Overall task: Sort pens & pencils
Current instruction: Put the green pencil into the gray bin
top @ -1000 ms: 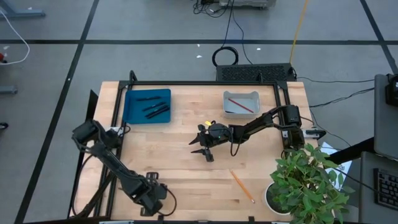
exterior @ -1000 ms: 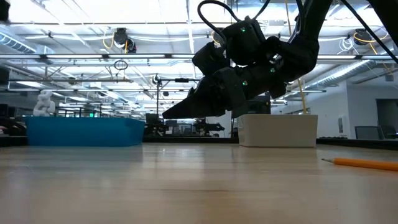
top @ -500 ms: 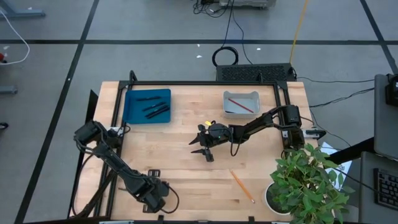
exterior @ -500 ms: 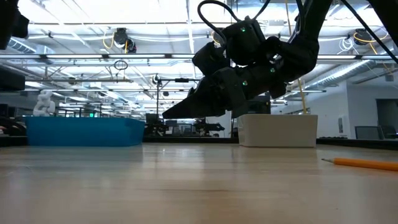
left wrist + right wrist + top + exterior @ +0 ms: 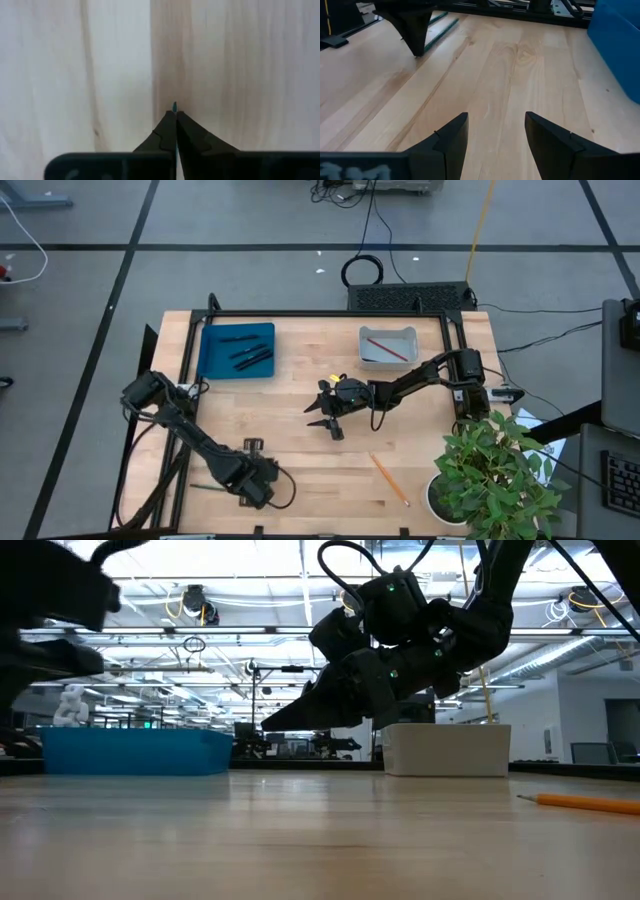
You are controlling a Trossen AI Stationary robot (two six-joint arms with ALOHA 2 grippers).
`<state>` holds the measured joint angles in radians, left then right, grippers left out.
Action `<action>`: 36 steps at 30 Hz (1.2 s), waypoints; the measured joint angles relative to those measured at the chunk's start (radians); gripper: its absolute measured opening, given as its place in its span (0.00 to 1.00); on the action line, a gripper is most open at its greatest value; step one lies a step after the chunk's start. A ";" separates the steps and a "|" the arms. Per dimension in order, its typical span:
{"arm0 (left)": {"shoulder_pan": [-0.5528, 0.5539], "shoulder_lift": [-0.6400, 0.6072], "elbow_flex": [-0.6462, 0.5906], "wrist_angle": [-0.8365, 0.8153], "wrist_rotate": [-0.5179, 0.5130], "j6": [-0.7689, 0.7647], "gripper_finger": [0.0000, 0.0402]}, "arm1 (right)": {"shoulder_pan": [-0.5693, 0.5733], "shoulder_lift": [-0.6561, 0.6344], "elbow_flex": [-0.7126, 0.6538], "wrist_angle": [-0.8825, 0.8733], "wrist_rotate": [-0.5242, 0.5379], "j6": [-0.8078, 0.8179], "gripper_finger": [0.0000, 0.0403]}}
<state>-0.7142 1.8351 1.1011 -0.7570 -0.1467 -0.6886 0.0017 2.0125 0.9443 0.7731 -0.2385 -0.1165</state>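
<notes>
Pens in blue tray, pencils split between white bin and table

Pens (image 5: 245, 353), dark sticks, lie in the blue tray (image 5: 214, 362) at the table's far left. One red pencil (image 5: 388, 348) rests in the white bin (image 5: 403, 335); an orange pencil (image 5: 389, 478) lies on the bare table (image 5: 300, 400) near the front right. The left tool (image 5: 252, 480) sits low at the front left edge, clenched, a tiny teal tip (image 5: 174, 106) showing between its closed fingers. The right tool (image 5: 327, 416) hovers mid-table, released, fingers spread.
</notes>
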 joint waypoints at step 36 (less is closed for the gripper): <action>0.011 -0.182 -0.007 -0.146 -0.106 -0.241 0.00 | -0.002 -0.308 -0.331 0.136 0.004 0.019 0.46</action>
<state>-0.7027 1.6533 1.0946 -0.9034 -0.2525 -0.9294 -0.0006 1.7050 0.6132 0.9094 -0.2344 -0.0980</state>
